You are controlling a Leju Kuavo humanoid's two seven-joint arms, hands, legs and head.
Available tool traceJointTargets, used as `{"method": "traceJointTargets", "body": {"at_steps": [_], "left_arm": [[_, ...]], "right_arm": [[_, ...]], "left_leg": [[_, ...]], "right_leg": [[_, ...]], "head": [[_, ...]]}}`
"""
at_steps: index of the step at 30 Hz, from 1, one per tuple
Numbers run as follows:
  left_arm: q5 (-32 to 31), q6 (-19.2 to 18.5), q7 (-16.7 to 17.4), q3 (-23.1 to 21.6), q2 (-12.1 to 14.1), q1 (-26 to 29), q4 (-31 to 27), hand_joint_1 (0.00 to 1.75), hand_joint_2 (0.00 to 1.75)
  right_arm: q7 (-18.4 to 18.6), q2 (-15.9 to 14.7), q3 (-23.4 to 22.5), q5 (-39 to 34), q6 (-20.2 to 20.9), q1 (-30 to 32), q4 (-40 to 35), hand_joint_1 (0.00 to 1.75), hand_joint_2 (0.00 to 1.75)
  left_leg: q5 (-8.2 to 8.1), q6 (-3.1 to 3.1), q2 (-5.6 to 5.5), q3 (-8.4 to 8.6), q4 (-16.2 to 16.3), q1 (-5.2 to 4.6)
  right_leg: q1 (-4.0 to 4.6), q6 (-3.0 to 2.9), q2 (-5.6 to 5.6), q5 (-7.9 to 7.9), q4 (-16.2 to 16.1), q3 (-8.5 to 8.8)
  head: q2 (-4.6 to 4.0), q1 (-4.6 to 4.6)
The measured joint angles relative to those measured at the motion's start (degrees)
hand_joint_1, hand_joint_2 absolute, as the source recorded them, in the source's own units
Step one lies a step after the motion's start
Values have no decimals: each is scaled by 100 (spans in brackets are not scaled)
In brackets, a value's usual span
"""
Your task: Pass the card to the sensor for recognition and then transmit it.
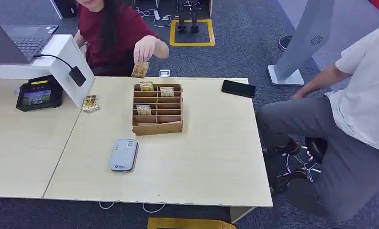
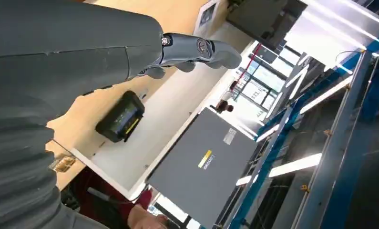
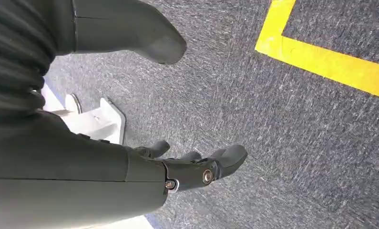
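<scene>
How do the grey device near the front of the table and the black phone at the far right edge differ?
The grey device is light grey, thick and rounded; the black phone is dark, thin and flat. The device lies nearer the robot, in front of the wooden card rack; the phone sits to the rack's far right. Both lie flat on the table, untouched.

You can read some lettering here: the laptop lid [image 2: 204,164] carries a Lenovo logo, and the grey sensor [image 1: 124,155] a small mark, that one too blurred
</scene>
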Motion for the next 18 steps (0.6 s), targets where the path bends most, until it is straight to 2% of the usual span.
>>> {"method": "traceJointTargets", "body": {"at_steps": [16, 17, 18], "left_arm": [[-6, 0, -4, 2, 0, 0, 0, 0, 175], [-188, -60, -158, 0, 2, -5, -4, 0, 175], [-678, -58, -604, -84, 106, 39, -165, 0, 175]], "right_arm": [[0, 4, 0, 0, 0, 0, 4, 0, 175], [-35, 7, 0, 0, 4, 1, 6, 0, 175], [-129, 7, 0, 4, 22, -1, 6, 0, 175]], "left_leg": [[0, 0, 0, 0, 0, 0], [1, -1, 0, 4, 1, 0], [1, -1, 9, 7, 7, 5]], "right_leg": [[0, 0, 0, 0, 0, 0], [2, 0, 0, 0, 0, -4], [8, -1, 8, 1, 0, -11]], "head": [[0, -2], [0, -2], [0, -4]]}}
